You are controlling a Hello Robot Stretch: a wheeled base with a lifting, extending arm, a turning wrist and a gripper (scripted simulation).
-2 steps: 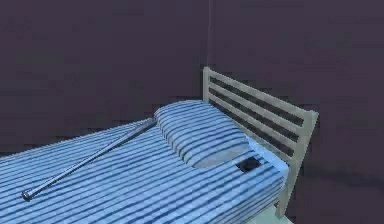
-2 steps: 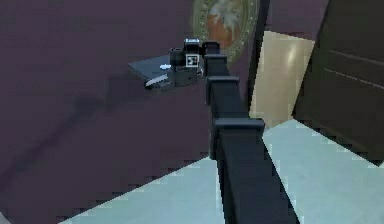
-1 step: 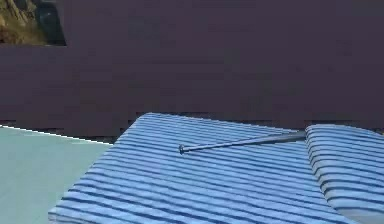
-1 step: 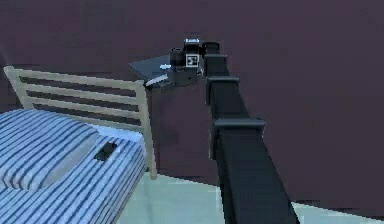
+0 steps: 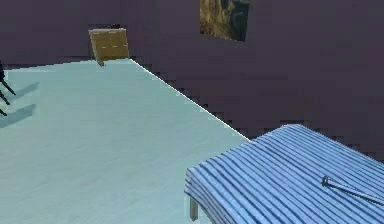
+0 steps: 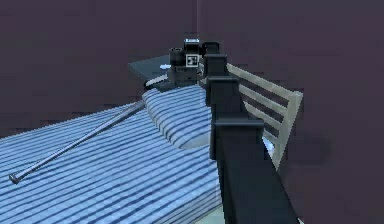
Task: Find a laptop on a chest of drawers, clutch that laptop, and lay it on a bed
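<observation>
Laptop, a dark grey flat slab (image 6: pixel 145 68), is showing at the gripper (image 6: pixel 170 70), by the blue-striped pillow (image 6: pixel 180 115) of the blue-striped bed (image 6: pixel 120 178). I cannot tell whether the gripper is holding it. Lowering it flat, clear of the 1 long grey rod (image 6: pixel 75 145), is looking wisest.

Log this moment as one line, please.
arm: out over bed | hand: at dark flat slab near pillow | hold: cannot tell | grey rod: on bed

Striped bed (image 5: pixel 280 172) lower right; wooden chest (image 5: pixel 108 45) far back.
</observation>
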